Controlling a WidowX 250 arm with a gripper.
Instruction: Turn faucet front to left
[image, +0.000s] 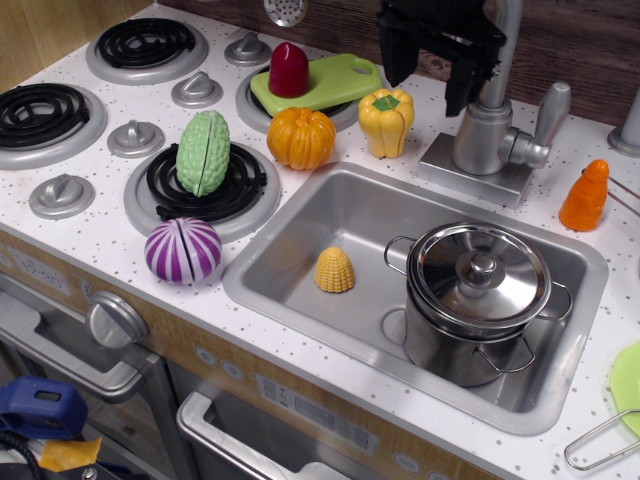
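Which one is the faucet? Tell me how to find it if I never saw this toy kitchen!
Find the big silver sink in the white counter. Just behind its back edge, right of the yellow pepper, stands the faucet on a flat square base. Unlike the lidded pot inside the sink, it is a tall grey column with a side lever.

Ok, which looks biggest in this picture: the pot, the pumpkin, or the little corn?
1. The steel pot looks biggest, though it sits nearest the camera.
2. The orange pumpkin.
3. The yellow corn in the sink looks smallest.
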